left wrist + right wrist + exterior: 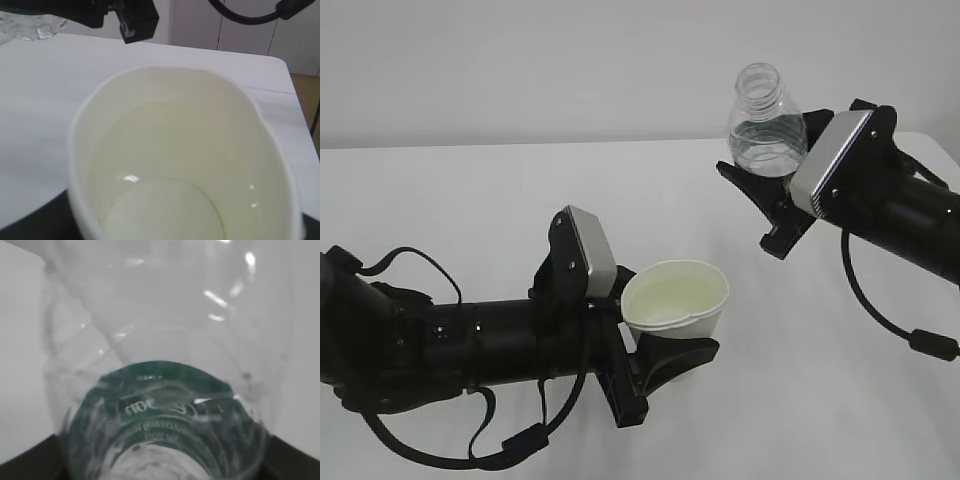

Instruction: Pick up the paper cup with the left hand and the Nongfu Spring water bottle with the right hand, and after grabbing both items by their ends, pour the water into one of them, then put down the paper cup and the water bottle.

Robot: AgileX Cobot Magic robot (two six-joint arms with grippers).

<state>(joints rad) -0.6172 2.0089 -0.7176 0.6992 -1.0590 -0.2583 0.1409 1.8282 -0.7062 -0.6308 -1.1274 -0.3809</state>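
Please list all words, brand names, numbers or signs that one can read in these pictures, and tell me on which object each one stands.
Dark green label of the clear ribbed plastic bottle, right wrist view: white print, seen reversed through the plastic, too blurred to read with certainty.
Small plain white paper cup: no text visible.
White table: no text visible.
Black robot arms: no readable marking.

Only print I can spot is on the green label [165, 410] of the water bottle [160, 340], seen thru the clear plastic in the right wrist view: white lettering, reversed & blurry, can't make out any word. Nothing else carries text.
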